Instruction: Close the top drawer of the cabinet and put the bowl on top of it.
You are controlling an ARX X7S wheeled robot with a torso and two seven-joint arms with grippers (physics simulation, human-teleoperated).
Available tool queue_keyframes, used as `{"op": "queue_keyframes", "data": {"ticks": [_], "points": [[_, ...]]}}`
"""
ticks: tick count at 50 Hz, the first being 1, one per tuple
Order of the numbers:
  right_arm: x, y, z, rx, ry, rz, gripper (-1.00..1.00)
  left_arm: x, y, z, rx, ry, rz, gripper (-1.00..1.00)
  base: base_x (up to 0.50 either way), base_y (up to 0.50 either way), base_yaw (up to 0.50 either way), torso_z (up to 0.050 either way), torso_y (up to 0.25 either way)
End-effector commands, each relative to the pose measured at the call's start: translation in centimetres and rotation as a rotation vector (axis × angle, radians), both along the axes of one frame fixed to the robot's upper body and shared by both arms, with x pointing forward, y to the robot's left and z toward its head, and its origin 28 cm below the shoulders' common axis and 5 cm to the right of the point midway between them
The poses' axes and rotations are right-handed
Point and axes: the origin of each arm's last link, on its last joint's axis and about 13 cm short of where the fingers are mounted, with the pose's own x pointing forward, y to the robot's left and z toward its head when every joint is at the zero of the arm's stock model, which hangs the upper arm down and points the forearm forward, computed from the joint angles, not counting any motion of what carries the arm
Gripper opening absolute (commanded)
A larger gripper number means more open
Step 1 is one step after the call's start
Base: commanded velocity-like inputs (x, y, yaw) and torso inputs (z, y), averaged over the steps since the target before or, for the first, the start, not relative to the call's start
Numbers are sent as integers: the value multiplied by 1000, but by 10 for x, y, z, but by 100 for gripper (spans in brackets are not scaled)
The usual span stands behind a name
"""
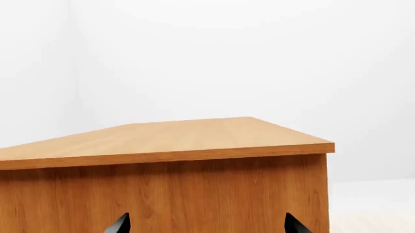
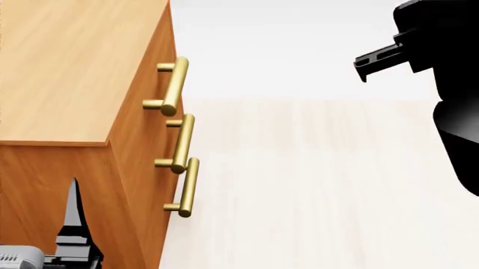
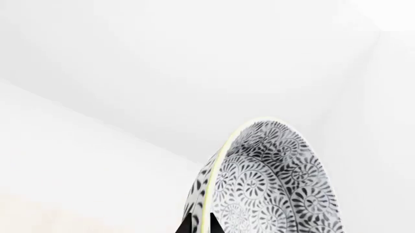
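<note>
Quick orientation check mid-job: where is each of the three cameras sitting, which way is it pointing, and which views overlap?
Head view: on the head, looking down over the cabinet, its brass handles and pale floor; left gripper low, the right arm's dark bulk at the edge.
Left wrist view: near the left gripper, facing a plain cabinet side; only fingertips show.
Right wrist view: near the right gripper, facing white walls, pinching the bowl rim.
Shared: head and left wrist views both show the cabinet and left gripper.

The left gripper (image 2: 75,224) sits beside the cabinet (image 2: 67,73), below its top. The right gripper (image 3: 199,224), pinching the bowl (image 3: 266,184), hangs well right of the cabinet.
</note>
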Motion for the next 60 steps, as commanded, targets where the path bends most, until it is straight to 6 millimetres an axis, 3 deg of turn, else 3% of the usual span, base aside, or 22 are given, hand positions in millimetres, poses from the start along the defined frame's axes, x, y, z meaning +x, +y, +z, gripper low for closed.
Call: {"op": "queue_keyframes", "data": {"ticks": [1, 15, 30, 42, 51, 54, 60], "points": [[10, 26, 48, -28, -60, 8, -100, 1, 1, 0, -9, 6, -2, 100, 0, 0, 0, 27, 213], [24, 61, 92, -56, -99, 57, -100, 1, 0, 2, -20, 8, -29, 100, 0, 0, 0, 27, 210], [57, 113, 102, -105, -92, 178, -100, 5, 3, 1, -10, 1, -13, 100, 0, 0, 0, 26, 187], [77, 126, 110, -107, -79, 190, -100, 9, 3, 1, -17, 3, -37, 100, 0, 0, 0, 0, 29], [76, 154, 132, -125, -105, 252, -100, 7, 2, 3, -13, 0, -34, 100, 0, 0, 0, 0, 250], [65, 173, 131, -123, -117, 338, -100, 6, 0, 2, -13, 3, -41, 100, 0, 0, 0, 0, 250], [56, 194, 121, -124, -107, 436, -100, 5, 2, 2, 1, 17, -11, 100, 0, 0, 0, 0, 197]]}}
